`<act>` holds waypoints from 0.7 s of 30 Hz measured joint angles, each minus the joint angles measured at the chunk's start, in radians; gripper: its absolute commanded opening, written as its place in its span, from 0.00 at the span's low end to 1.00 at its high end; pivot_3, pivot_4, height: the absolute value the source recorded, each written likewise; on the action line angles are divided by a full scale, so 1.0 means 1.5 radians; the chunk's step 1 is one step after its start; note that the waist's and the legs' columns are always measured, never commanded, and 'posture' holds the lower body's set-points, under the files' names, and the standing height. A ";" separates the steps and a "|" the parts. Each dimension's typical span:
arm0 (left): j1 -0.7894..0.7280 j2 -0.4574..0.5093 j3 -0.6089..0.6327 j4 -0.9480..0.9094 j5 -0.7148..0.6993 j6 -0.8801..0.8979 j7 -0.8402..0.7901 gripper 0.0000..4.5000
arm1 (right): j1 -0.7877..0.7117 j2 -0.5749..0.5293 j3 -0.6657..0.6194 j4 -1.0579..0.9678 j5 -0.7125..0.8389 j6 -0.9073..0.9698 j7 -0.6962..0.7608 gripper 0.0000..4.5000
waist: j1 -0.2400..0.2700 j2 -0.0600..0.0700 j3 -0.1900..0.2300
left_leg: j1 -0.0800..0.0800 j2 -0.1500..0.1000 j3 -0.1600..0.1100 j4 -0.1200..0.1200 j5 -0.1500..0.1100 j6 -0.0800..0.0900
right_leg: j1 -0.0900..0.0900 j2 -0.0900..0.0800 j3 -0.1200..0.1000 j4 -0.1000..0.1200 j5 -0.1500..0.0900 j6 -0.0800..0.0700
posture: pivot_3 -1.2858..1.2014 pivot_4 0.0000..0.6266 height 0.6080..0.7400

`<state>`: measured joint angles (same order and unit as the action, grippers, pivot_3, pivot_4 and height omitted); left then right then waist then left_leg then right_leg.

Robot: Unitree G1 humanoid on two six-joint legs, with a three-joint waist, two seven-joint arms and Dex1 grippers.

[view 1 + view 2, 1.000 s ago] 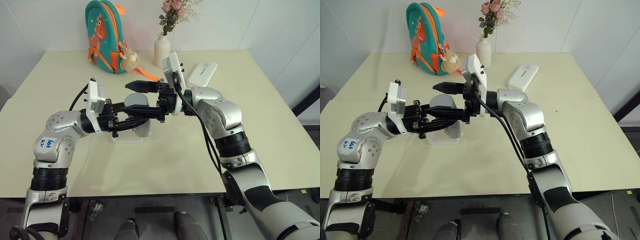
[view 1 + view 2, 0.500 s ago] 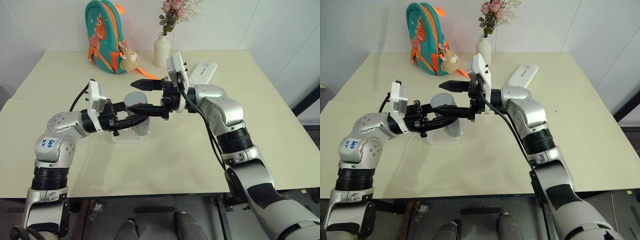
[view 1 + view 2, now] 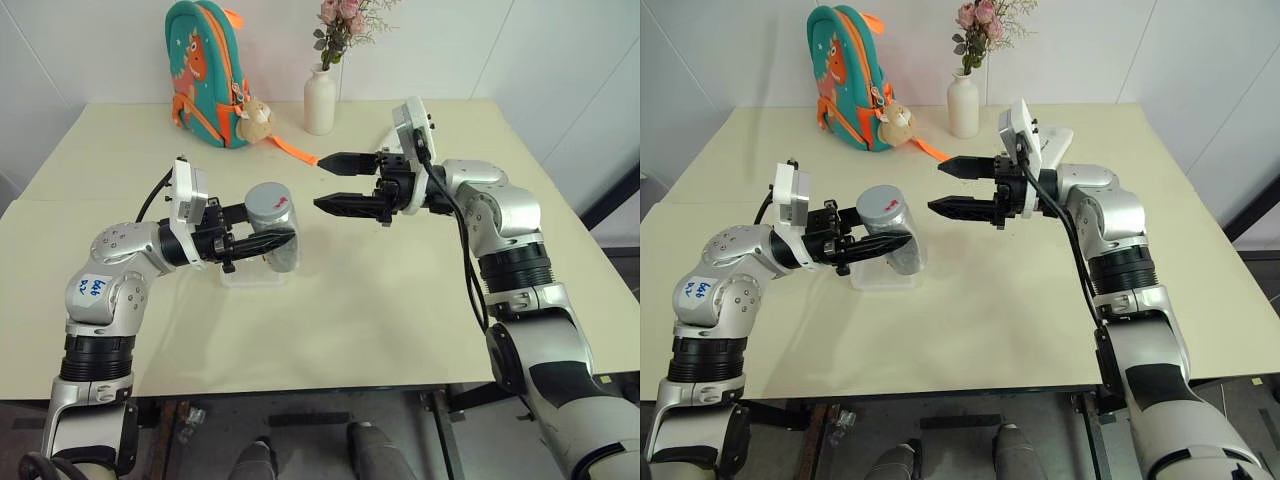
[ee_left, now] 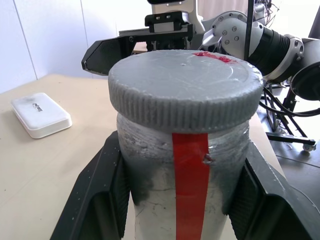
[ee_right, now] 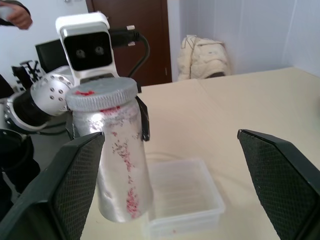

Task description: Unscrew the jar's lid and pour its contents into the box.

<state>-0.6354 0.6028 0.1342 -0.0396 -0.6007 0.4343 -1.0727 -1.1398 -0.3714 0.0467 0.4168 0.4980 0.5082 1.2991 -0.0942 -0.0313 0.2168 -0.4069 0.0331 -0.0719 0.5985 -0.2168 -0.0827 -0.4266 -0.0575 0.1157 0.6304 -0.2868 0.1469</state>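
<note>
The right tool (image 3: 328,182), its 2 fingers spread wide and empty, points toward the lid (image 3: 268,196), near but apart. The left tool (image 3: 262,241) clamps the jar (image 3: 277,235) upright, axis vertical, over the box (image 3: 252,276).

The pale cream desk (image 3: 330,320) carries the clear box (image 3: 252,274), directly beneath the left hand (image 3: 278,240). Beyond both hands, at the far edge, stand a teal backpack (image 3: 207,70) and a white flower vase (image 3: 321,98). A flat white case (image 4: 41,114) lies behind the right hand (image 3: 330,183).
</note>
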 measured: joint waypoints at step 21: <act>0.000 0.019 -0.013 -0.011 -0.003 0.050 -0.010 0.47 | -0.004 0.138 0.073 -0.052 -0.052 -0.018 -0.099 1.00 | 0.005 0.000 0.000 | 0.000 0.000 0.000 0.001 0.000 0.000 | 0.000 0.000 0.000 0.001 0.000 0.000 | 0.52 0.24 1.00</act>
<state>-0.6357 0.6308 0.1141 -0.0563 -0.6056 0.5098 -1.0876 -1.1459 -0.1640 0.1556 0.3386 0.4193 0.4806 1.1511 -0.0866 -0.0313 0.2168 -0.4070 0.0330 -0.0720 0.5998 -0.2166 -0.0830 -0.4267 -0.0576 0.1155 0.6318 -0.2867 0.1470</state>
